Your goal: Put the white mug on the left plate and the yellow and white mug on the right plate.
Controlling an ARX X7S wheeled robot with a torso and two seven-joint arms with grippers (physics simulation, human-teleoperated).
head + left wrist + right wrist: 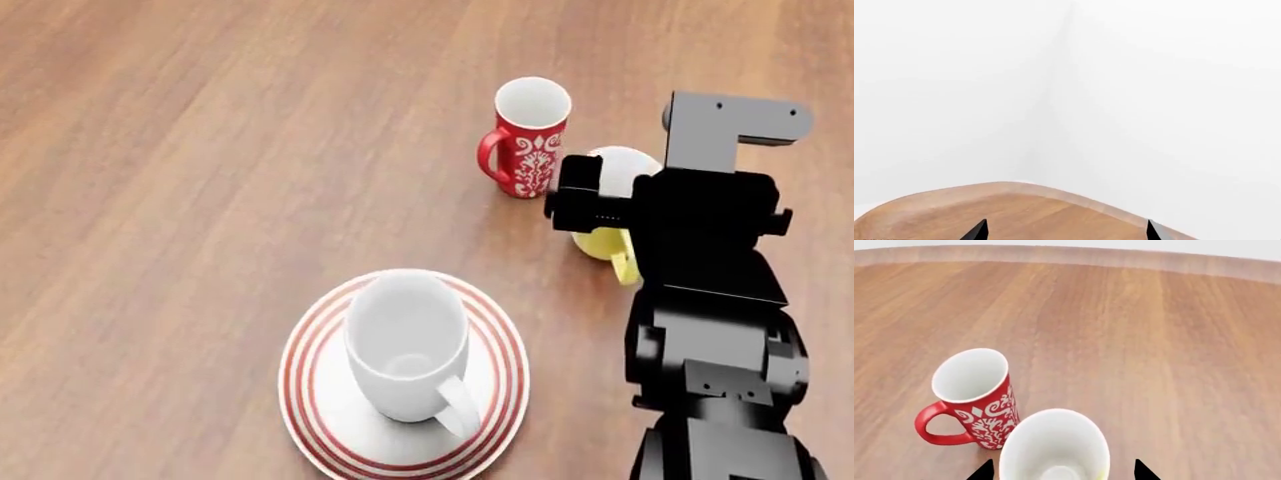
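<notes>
Sitting upright on the round white plate with thin red rings (pixel 310 400), down around 6 o'clock in the head view: the big glossy all-white mug (pixel 403 345), handle pointing toward 5 o'clock. Only one ringed plate showing anywhere.

Standing up at about 12 o'clock on the brown wooden desk (pixel 200 150): a tall red mug with a white floral pattern (pixel 526 138), white inside, handle sticking out toward 9 o'clock.

Peeking out just beside it, toward 4 o'clock of the red one: the small yellow mug with the white inside (pixel 617 205), half hidden under the black right arm, yellow handle poking toward 6 o'clock. Upright, resting on the desk, close to the red mug but apart from it.

Hovering right over that yellow mug: the right pincer (pixel 1062 471), jaws spread wide, one dark tip either side of the white rim in the wrist view, not clamping anything.

Pointing off past the rounded desk edge at blank white: the left pincer (pixel 1067 231), jaws parted too, nothing between the tips.
</notes>
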